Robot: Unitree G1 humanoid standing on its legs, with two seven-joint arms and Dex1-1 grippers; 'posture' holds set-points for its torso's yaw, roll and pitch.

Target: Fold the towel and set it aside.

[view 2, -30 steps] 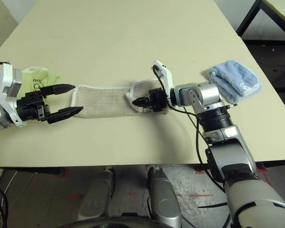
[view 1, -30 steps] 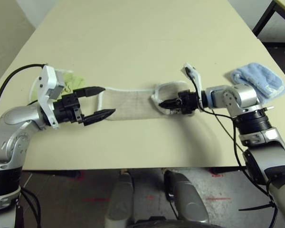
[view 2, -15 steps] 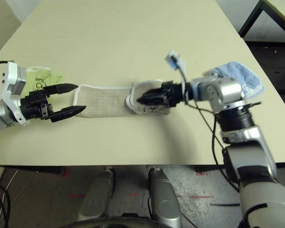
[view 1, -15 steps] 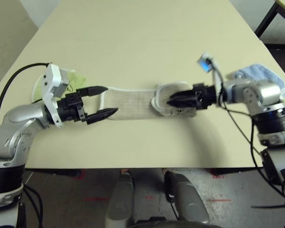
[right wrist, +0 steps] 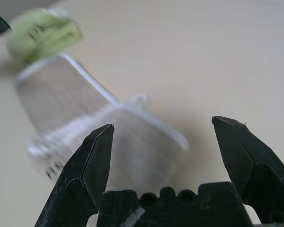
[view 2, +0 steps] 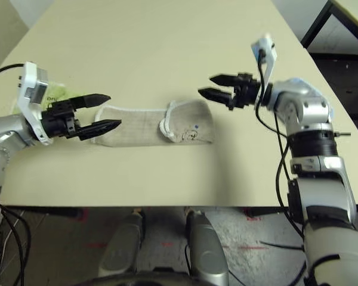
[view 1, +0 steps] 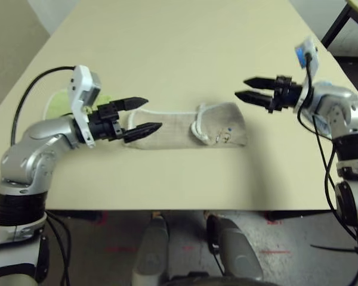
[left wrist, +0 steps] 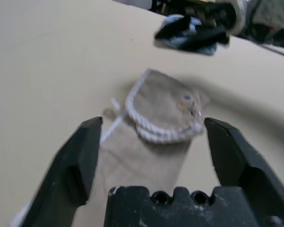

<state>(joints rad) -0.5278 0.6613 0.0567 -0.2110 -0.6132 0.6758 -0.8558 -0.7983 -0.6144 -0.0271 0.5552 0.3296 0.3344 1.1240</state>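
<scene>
The towel (view 1: 188, 125) lies flat on the tabletop (view 1: 179, 53) as a long strip, its right end already doubled over onto the middle so the little embroidered mark faces up. The right pincer (view 1: 249, 92) hangs just beyond that doubled end, fingers apart and holding nothing. The left pincer (view 1: 144, 116) is at the strip's other end, fingers apart with one above and one at the cloth's edge; no grip is made yet. The step in hand looks like passing over this left end and taking the doubled part's edge near the middle. To do that well, the left pincer should close on the white stitched edge itself, catching the full thickness, lift only enough to clear the cloth, then lay it square so the edges line up. A green towel (view 2: 55, 91) sits just behind the left pincer and should be left undisturbed.
</scene>
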